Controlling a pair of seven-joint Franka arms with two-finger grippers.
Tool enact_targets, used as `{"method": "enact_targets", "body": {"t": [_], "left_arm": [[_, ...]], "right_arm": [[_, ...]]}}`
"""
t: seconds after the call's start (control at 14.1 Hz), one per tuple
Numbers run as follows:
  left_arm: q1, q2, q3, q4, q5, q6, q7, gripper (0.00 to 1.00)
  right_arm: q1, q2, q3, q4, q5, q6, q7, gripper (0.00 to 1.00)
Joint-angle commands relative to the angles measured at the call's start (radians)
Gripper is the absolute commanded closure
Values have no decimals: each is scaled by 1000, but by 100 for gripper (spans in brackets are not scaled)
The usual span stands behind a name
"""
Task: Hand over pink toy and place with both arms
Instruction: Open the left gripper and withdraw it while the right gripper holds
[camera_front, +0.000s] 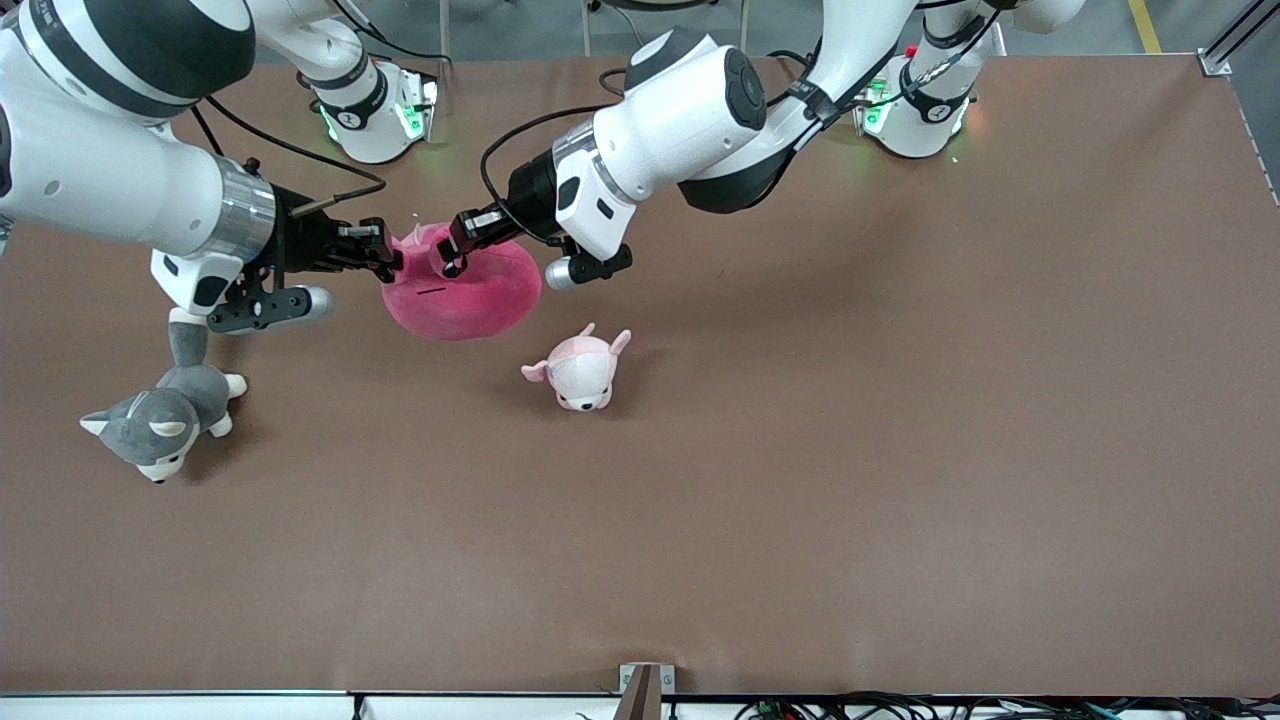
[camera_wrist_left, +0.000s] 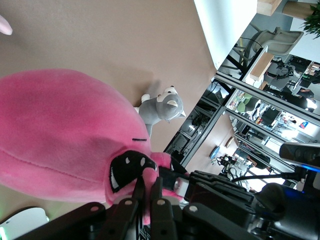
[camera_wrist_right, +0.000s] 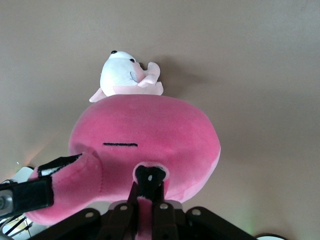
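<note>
The brown table (camera_front: 800, 480) carries three plush toys, and both arms meet over it at the pink toy (camera_front: 462, 292). That toy is a round, hot-pink blob, with a short black stitched line on its side and black-and-white angry eyes. It hangs above the table, held by both grippers. The right gripper (camera_front: 388, 258), coming from the right arm's end of the table, is closed on a fold of the pink toy's fabric; its wrist view shows the fingers (camera_wrist_right: 125, 210) pinching the plush by an eye patch. The left gripper (camera_front: 452, 255) also clamps the pink toy, by a black patch. A grey husky plush (camera_front: 160, 420) lies nearer the camera than the pink toy, toward the right arm's end. A small pale pink-and-white plush (camera_front: 582, 372) lies just beside the pink toy, nearer the camera.
</note>
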Motion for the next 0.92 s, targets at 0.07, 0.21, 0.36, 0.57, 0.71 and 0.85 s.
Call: {"method": "enact_targets", "body": {"t": [0.07, 0.21, 0.36, 0.57, 0.71, 0.85], "left_arm": [[-5, 6, 1, 19, -40, 3, -23, 65], [-3, 6, 2, 16, -54, 4, -33, 0], [4, 2, 4, 13, -51, 1, -34, 0], [62, -27, 34, -41, -28, -9, -33, 0], [134, -35, 36, -61, 60, -29, -30, 0], [200, -34, 36, -53, 197, -119, -25, 0]], "right_arm": [[10, -13, -9, -13, 6, -8, 12, 100], [1, -12, -12, -13, 3, -3, 9, 100], [-18, 0, -15, -13, -51, 4, 4, 100], [-82, 56, -17, -7, -100, 23, -8, 100], [-122, 117, -17, -7, -92, 50, -83, 100], [-165, 164, -15, -7, -89, 67, -161, 100]]}}
